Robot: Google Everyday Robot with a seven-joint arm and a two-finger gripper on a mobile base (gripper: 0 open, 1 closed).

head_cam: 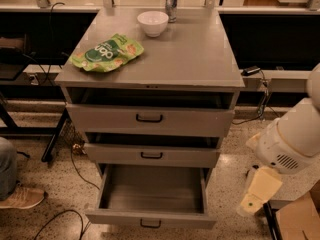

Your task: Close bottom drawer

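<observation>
The bottom drawer point(150, 217) is the lowest of three in the grey metal cabinet point(150, 59). It is pulled far out, its inside is empty, and a small black bar handle point(150, 224) sits on its low front panel. The middle drawer point(151, 155) and the top drawer point(150, 119) each stand slightly out. My white arm point(290, 139) is at the right of the cabinet. My gripper point(250, 204) hangs at the arm's cream lower end, low and to the right of the bottom drawer's front corner, apart from it.
On the cabinet top lie a green snack bag point(106, 52), a white bowl point(152, 23) and a metal can point(171, 4). A person's shoe point(20, 196) is at the left on the floor, with cables point(60, 219) nearby. A cardboard box point(300, 216) stands at the bottom right.
</observation>
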